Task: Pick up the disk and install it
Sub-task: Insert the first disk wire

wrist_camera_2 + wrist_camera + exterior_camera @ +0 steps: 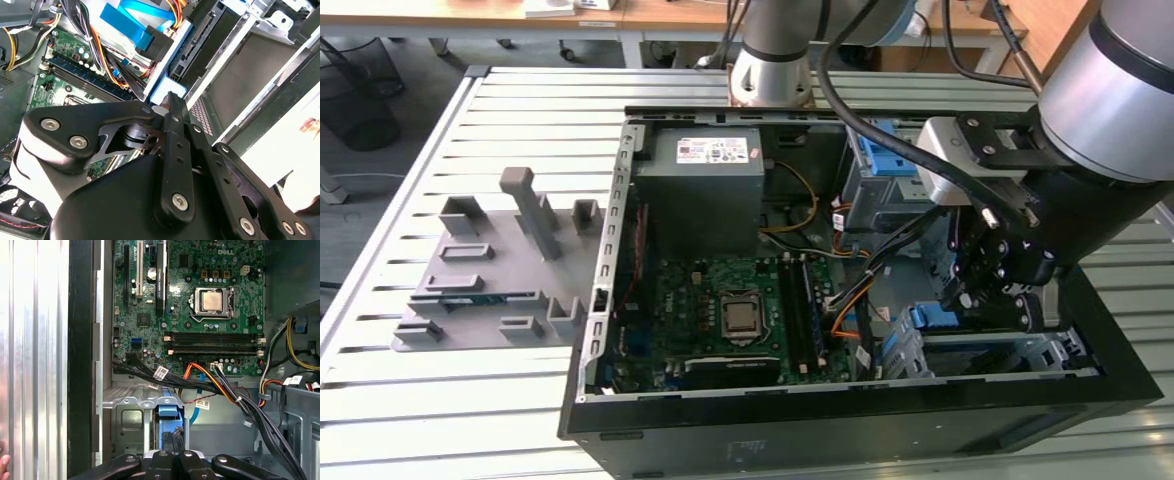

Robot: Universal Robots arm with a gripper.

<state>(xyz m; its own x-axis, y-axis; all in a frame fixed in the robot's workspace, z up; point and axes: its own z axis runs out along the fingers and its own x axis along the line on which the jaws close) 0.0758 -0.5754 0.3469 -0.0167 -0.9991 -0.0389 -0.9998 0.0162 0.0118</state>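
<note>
**Disk in the drive cage, gripper closed at its blue end**

In the exterior view the disk is seen inside the open computer case. It lies at 3 o'clock from the processor socket, in the mouth of the metal drive cage. Its blue carrier end is pointed to 9 o'clock, toward the motherboard. Its long axis appears to be laid on the 9-to-3 line, with the rest hidden under the gripper.

In the first wrist view the disk is shown as a narrow slab standing on edge. The gripper is placed just beside it, its fingers brought together with no gap seen. Whether the carrier is pinched cannot be told.
</note>
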